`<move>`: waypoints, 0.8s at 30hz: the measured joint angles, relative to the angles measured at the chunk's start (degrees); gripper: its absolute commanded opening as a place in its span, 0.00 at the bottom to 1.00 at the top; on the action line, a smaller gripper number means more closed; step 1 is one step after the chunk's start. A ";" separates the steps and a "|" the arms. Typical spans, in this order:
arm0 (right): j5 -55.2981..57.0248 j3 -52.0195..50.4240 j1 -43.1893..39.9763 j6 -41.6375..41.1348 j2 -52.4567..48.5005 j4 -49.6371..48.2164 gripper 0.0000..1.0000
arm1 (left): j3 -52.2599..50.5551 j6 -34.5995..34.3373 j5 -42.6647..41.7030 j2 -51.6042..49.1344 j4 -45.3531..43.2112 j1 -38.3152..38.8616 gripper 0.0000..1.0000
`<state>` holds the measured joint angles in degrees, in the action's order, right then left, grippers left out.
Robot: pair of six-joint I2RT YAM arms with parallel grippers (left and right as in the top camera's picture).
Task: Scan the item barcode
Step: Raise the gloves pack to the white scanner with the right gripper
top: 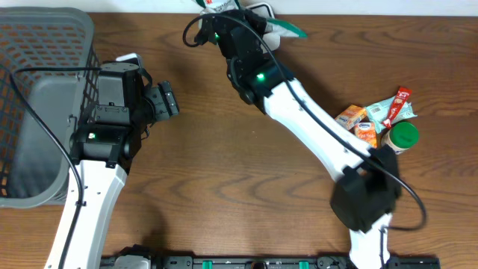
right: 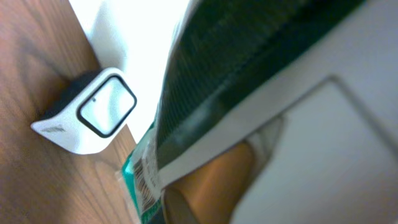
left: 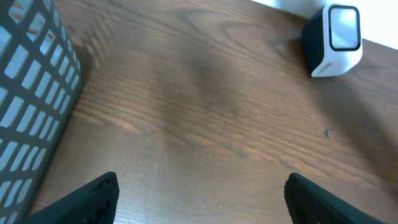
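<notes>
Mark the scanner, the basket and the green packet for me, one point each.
scanner (left: 344, 28), left wrist view, on its glass window.
basket (left: 31, 112), left wrist view, on its mesh wall.
green packet (right: 147, 180), right wrist view, on its barcode strip.

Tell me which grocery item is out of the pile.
The green-and-white packet, held by the right gripper near the scanner; the others lie clustered beside the green-lidded jar.
</notes>
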<state>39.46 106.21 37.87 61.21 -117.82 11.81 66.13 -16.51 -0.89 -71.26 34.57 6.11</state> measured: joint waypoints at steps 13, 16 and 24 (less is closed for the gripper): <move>2.80 -0.09 -5.62 6.71 -14.99 -33.68 0.01 | 0.00 0.02 0.00 -0.02 -0.02 0.00 0.86; 2.51 -0.09 -5.79 6.73 -15.98 -34.75 0.03 | 0.00 0.02 0.00 -0.02 -0.02 0.00 0.86; 2.43 -0.09 -5.77 -0.46 -20.57 -35.06 0.01 | 0.00 0.00 0.00 -0.02 -0.02 0.00 0.86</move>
<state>41.89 106.13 32.10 60.75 -138.39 -23.24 66.13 -16.51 -0.89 -71.29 34.54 6.11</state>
